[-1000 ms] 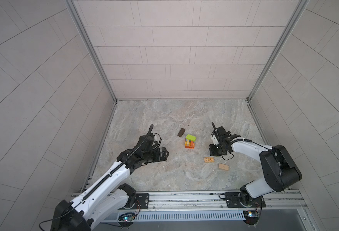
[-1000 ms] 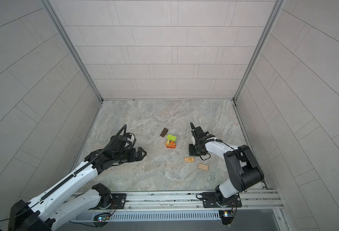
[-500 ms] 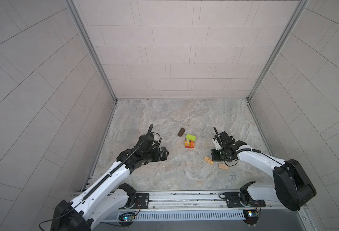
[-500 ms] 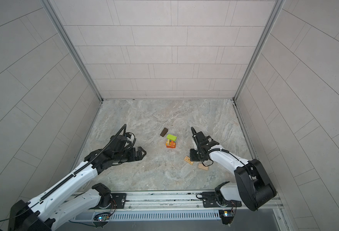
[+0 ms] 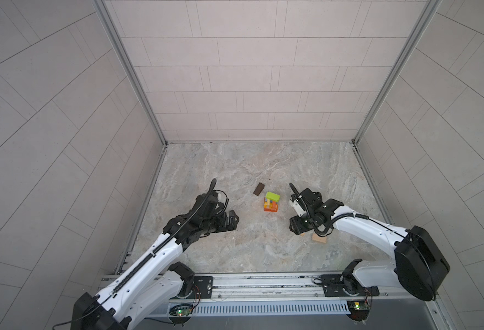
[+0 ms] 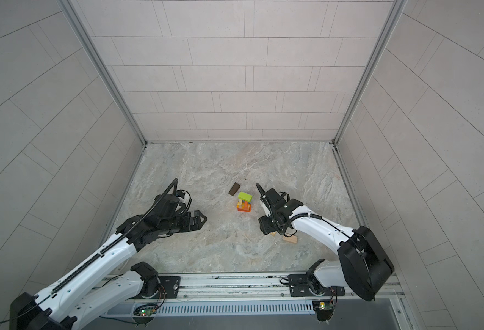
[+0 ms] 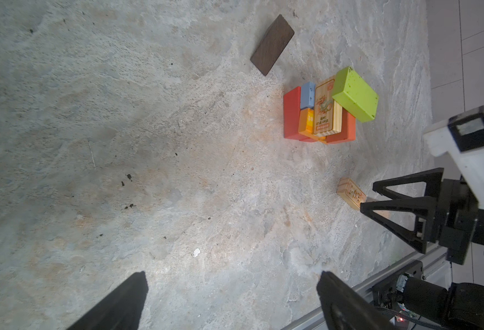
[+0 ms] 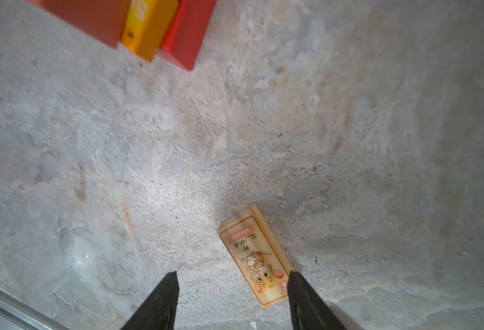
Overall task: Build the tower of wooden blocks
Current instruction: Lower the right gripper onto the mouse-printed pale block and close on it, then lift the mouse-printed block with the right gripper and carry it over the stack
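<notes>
Marbled table (image 5: 235, 251), both arms in from the near edge.

The tower (image 5: 271, 202) stands mid-table between the two arms: red and orange bricks at its base, a printed tan brick and a light blue brick above, a green block (image 7: 355, 95) topmost and set askew. A dark brown block (image 5: 259, 189) lies flat on the table just beyond the tower, apart from it.

Right gripper (image 8: 232, 288) sits low over the table, nearer the front edge than the tower. Its jaws stand parted, nothing clamped. The mouse-printed tan block (image 8: 256, 257) lies flat on the table with its near end between the two fingertips, close against one finger (image 8: 300, 294); contact there cannot be told. In the left wrist view the same block (image 7: 351, 193) pokes out from behind the right gripper's fingers. In both top views only a sliver of it shows at the gripper's edge (image 5: 302, 234).

A second plain tan block (image 5: 319, 238) lies just beside the right gripper, toward the front edge, untouched.

Left gripper (image 5: 232, 222) hovers well to the left of the tower, jaws spread wide and empty, pointing toward it.
</notes>
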Controlling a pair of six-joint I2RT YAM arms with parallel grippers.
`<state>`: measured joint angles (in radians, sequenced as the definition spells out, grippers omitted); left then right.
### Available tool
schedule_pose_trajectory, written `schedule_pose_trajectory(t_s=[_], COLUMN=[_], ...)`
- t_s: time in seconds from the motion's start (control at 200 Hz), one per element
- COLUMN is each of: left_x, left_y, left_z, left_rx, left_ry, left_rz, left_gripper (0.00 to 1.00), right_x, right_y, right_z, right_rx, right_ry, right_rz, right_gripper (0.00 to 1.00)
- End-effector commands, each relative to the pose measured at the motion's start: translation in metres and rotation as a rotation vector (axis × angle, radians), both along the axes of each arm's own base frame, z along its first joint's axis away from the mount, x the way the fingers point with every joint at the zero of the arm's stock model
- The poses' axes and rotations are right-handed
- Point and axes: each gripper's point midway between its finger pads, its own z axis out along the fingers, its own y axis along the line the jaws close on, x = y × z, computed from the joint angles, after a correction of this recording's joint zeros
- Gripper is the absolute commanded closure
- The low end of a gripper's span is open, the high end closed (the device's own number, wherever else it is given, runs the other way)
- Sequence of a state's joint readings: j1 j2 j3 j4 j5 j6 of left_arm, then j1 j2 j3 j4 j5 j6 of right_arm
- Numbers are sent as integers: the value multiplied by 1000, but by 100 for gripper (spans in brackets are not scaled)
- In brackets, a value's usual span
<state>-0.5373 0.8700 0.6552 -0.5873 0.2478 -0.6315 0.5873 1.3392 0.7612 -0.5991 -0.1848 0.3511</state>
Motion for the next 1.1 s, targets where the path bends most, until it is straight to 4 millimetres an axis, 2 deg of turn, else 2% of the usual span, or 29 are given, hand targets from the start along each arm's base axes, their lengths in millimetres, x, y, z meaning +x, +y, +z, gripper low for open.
schedule_pose_trajectory(t_s=[0.0, 0.155, 0.34, 0.425, 0.585, 0.676, 0.821, 1.096], left_x=[1, 1, 2, 1, 0, 0, 2, 8], left_y=[0, -1, -1, -2, -1, -1, -1, 1], left_z=[8, 4, 2, 2, 3, 4, 8, 23], left_rx=[4, 5, 6, 6, 8, 7, 6, 1], left_ry=[-19, -12, -6, -4, -6, -5, -14, -72], left_rz=[-7, -6, -7, -8, -9, -11, -7, 4], left_gripper=[0, 0, 0, 0, 0, 0, 0, 0], right_x=[0, 5, 6, 5, 7, 9, 13, 23], right_y=[-12, -11, -9, -8, -9, -5, 4, 42], right_z=[-5, -11, -26, -30, -27, -17, 9, 82], right_rx=[-81, -93, -115, -113, -113, -95, -85, -34], right_ry=[4, 7, 47, 59, 44, 19, -19, -164], right_rz=[2, 3, 3, 3, -2, 2, 42, 241], right_gripper=[36, 34, 37, 42, 62, 74, 81, 83])
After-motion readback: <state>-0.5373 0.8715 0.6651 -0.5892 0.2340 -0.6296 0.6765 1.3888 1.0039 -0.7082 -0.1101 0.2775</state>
